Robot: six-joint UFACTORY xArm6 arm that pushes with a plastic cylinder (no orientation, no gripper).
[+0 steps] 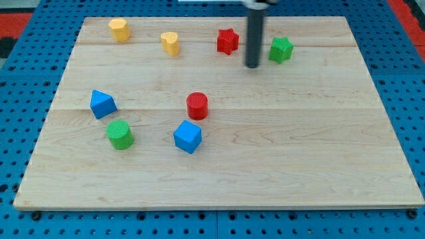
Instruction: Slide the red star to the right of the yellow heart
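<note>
The red star [227, 41] lies near the view's top, right of centre-left. The yellow heart [170, 43] lies to its left, a block's width or so away. My tip [252, 66] rests on the board just right of and slightly below the red star, between it and the green star [281, 50]. The tip does not touch either block.
A yellow hexagon block [119, 29] sits at the top left. A red cylinder [197, 105] is near the middle. A blue cube [187, 137] lies below it. A blue block [102, 104] and a green cylinder [120, 135] sit at the left. The wooden board [332, 172] ends in blue pegboard.
</note>
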